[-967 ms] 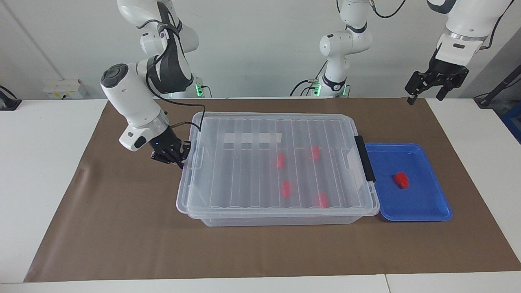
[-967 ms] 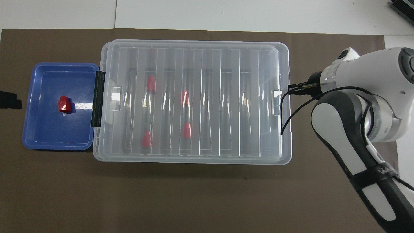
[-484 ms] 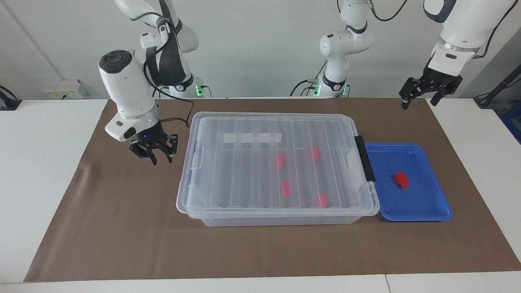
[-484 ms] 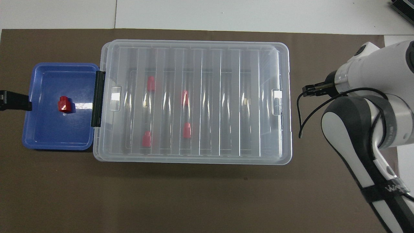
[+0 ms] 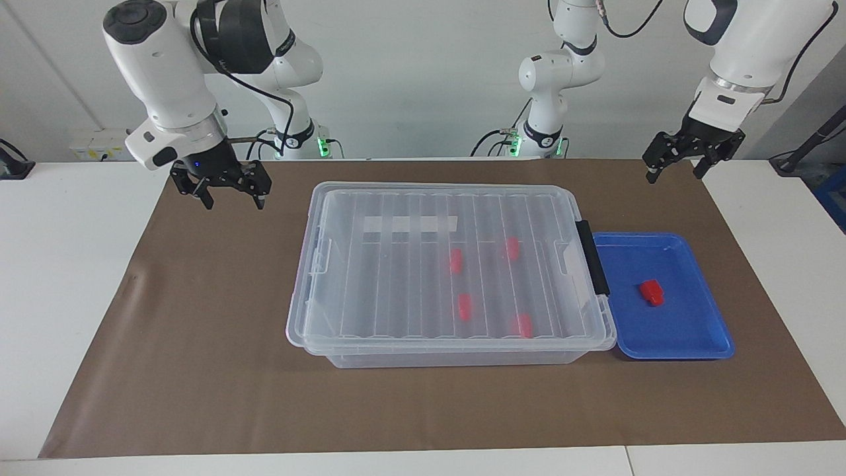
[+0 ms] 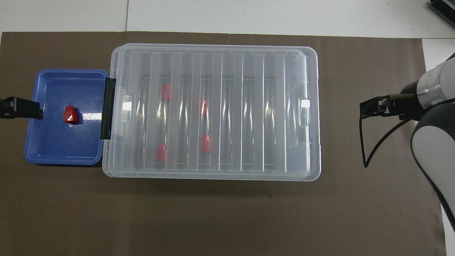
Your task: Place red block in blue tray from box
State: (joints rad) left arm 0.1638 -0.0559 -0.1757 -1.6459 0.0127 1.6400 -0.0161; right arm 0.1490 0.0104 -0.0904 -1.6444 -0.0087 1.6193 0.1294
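Facing view, red block: in the blue tray, beside the closed box, apart from both grippers.
Facing view, right gripper: fingers spread, empty, over the mat.
Facing view, left gripper: fingers spread, empty.
Overhead view, red block: near the tray's middle; left gripper over its rim.

The red block lies in the blue tray, which touches the box.

You're not getting any readable text here: the white strip on the box lid is showing blank, and no label, brand, number or sign is coming through on anything around the box.
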